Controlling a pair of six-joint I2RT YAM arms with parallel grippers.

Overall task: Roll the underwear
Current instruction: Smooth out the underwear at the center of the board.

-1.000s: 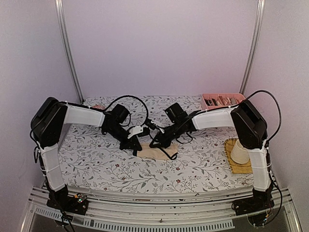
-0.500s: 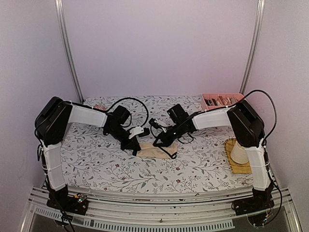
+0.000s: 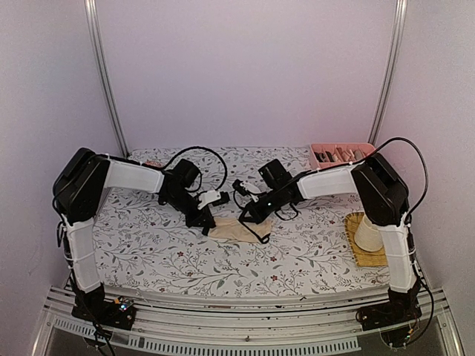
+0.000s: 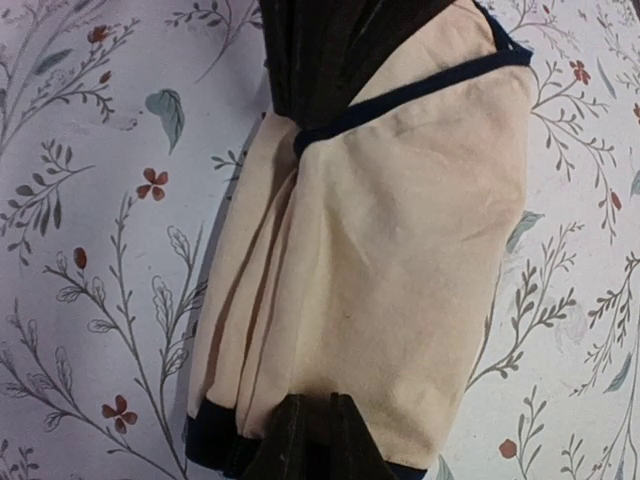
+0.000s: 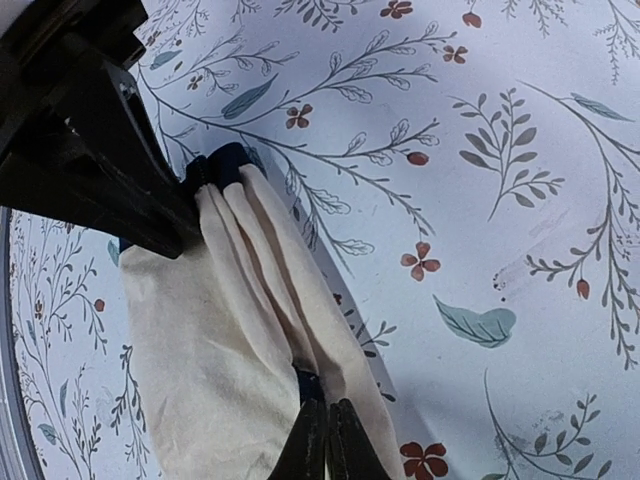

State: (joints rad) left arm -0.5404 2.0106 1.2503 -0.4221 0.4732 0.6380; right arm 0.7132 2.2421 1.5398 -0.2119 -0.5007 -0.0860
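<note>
Tray (image 3: pixel 345 145), pink, back right, holds small brownish items (image 3: pixel 338 155); underwear (image 3: pixel 236 230) lies outside it.

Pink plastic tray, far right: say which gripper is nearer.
Right. The right gripper is left of the pink plastic tray, mid-table, pinching the beige black-edged cloth briefs; the left gripper is farther left.

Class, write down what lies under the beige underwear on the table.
The flowered tablecloth shows around the beige underwear and runs beneath it. Whether anything else lies underneath is hidden by the fabric.
</note>
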